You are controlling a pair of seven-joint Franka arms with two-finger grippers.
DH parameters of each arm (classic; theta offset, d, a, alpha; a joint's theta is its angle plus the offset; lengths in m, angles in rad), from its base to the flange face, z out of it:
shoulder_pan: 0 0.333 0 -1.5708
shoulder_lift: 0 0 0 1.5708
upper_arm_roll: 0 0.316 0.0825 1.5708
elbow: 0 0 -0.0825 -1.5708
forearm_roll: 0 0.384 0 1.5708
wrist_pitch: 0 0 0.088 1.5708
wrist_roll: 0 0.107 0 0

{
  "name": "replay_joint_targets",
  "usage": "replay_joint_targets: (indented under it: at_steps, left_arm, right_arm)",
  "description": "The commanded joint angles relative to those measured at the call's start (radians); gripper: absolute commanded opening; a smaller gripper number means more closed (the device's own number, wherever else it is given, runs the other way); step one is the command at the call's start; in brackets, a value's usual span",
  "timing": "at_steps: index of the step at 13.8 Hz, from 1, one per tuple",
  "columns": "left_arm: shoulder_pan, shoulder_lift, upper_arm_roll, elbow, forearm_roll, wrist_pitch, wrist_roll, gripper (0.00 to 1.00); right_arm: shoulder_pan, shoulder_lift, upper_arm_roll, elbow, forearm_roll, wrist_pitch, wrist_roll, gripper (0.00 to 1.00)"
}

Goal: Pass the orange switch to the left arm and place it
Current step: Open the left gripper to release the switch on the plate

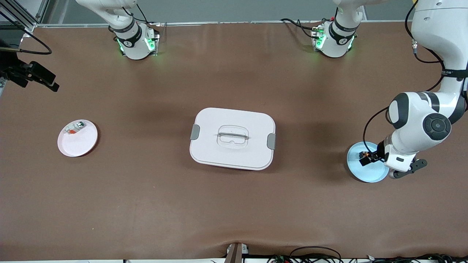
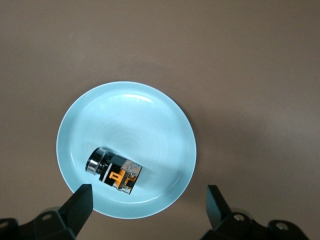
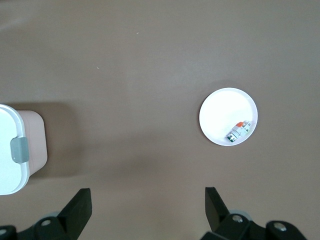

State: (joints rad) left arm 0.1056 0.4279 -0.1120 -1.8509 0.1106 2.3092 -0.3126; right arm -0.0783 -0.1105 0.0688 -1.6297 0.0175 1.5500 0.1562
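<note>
Left wrist view: orange switch [image 2: 114, 170] on its side in the pale blue plate [image 2: 150, 115], long axis skewed to the spread fingers of left gripper [image 2: 148, 206] above. Right gripper [image 3: 147, 209] spread wide too, high over bare table, waiting.

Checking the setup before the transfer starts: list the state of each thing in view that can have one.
orange switch: lying on its side in the blue plate, not gripped.
box: lid on, standing mid-table.
silver-white part: lying in the white plate.
left claw: open, hovering over the blue plate, holding nothing.
right claw: open, holding nothing, over bare table between box and white plate.
</note>
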Motion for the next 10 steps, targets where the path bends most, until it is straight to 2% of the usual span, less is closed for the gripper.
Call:
replay_joint_targets:
  at_steps: [1,4,10]
  left_arm:
    - [0.005,-0.049,-0.011,-0.031,0.006,-0.008,0.188,1.0]
    - [0.011,-0.069,-0.011,-0.013,0.014,-0.01,0.21,1.0]
    - [0.014,-0.224,-0.009,-0.01,0.012,-0.057,0.257,1.0]
  right_arm:
    - [-0.025,-0.034,0.022,-0.035,-0.019,0.015,-0.009,1.0]
    - [-0.026,-0.061,0.023,-0.071,-0.019,0.036,-0.009,1.0]
    - [-0.023,-0.058,0.023,-0.072,-0.018,0.039,-0.009,1.0]
